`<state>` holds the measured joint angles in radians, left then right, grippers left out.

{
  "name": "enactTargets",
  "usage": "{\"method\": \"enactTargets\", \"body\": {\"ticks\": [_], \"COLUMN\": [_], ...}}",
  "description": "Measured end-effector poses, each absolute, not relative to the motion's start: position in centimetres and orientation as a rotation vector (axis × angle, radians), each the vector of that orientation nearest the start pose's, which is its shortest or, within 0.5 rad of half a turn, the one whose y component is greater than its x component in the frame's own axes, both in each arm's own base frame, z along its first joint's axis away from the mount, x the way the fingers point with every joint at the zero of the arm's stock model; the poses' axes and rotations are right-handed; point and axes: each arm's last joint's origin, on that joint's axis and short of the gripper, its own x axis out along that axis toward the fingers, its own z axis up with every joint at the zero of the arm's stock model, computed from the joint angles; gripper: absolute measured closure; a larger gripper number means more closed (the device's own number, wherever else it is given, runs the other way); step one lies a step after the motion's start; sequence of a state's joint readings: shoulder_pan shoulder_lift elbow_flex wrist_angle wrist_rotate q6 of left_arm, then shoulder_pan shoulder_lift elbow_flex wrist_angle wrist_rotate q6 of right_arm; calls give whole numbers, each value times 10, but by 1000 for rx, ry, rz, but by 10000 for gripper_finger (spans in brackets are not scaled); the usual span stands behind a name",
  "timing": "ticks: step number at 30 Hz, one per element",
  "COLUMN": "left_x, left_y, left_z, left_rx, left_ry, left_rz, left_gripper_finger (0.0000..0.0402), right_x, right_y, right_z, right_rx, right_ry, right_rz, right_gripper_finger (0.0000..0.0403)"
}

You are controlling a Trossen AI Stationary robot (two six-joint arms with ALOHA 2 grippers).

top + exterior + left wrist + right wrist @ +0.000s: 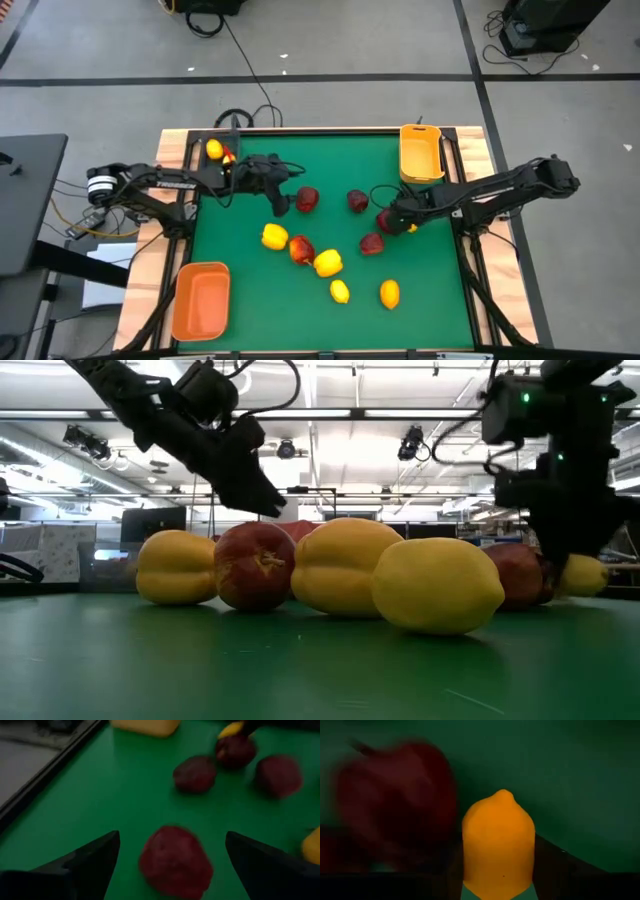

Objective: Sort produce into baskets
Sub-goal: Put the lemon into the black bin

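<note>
My left gripper (281,203) is open and raised above the green mat, just left of a dark red apple (307,199). In the left wrist view the apple (176,861) lies ahead between the two spread fingers, untouched. My right gripper (404,224) is shut on a small yellow lemon (411,229) beside another red apple (386,220). More red apples (357,201), bigger yellow pieces (275,236) and lemons (340,291) lie loose on the mat. A yellow-orange basket (421,155) stands at the far right, a deeper orange one (202,298) at the near left, a black one (222,138) at the far left. My right gripper pinches the lemon's two sides (498,845) between its two fingers, the lemon's pointed tip facing away from the wrist. The fingers point almost straight down. In the low view the lemon (583,573) sits under the gripper, low over the mat; whether it rests there I cannot tell.
The black basket holds a lemon (213,149). A red apple (395,805) lies close beside the held lemon, another (372,243) just nearer. A cluster of yellow and red pieces (301,250) fills the mat's middle. The mat's near right shows bare green.
</note>
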<state>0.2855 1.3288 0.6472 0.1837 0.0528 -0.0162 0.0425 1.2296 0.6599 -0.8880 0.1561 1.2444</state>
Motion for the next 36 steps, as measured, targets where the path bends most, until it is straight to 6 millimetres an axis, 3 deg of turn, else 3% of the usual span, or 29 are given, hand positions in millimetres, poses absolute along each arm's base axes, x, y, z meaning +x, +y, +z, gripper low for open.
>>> {"method": "enactTargets", "body": {"ticks": [2,6,13,16,22,27,36], "left_x": [260,267,283,285,286,288,292], "left_y": [74,76,80,79,77,79,81], "left_z": [202,202,211,214,223,232,230], "left_rx": [-136,-201,-198,-194,-74,-129,-119], "left_ry": [451,333,94,30,-55,-102,-23], "left_rz": [223,235,182,129,38,66,103], "left_gripper_finger": [30,30,30,30,30,30,30], "right_x": [184,200,257,271,292,308,327], "right_y": [1,-7,-6,-6,-6,-8,-8], "right_z": [187,212,241,246,237,221,220], "right_rx": [802,492,65,-76,-280,-476,-649], "right_ry": [1073,785,435,339,297,301,270], "right_rz": [-961,-908,-514,-464,-401,-451,-486], "right_gripper_finger": [219,219,208,207,205,203,187]}}
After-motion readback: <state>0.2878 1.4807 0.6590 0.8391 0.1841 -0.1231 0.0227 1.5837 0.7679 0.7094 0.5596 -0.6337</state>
